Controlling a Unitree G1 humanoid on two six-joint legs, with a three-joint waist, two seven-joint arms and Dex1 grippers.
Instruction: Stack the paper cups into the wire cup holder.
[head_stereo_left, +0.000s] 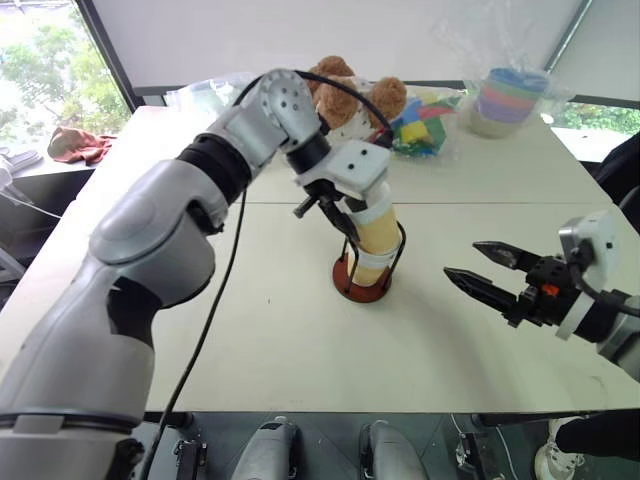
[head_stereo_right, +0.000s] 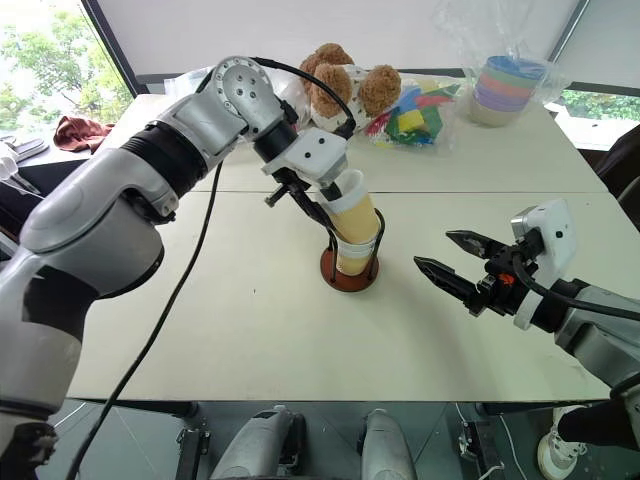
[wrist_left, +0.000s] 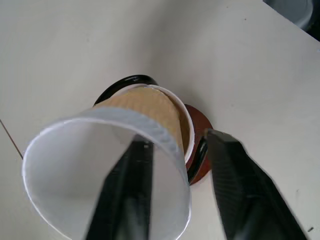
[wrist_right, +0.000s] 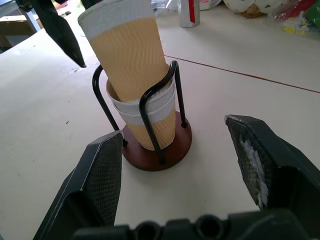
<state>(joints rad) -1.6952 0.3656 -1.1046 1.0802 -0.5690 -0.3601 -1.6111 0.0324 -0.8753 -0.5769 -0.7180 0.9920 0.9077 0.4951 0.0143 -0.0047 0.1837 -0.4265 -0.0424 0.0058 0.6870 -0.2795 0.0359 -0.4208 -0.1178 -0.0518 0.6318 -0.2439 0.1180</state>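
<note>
Table, pale, carries the wire cup holder near its middle. Paper cups sit nested inside the wire loops, the top one leaning. Left gripper straddles that top cup's rim, one finger inside, jaws part open. Right gripper hangs beside the holder, jaws wide and empty.
</note>
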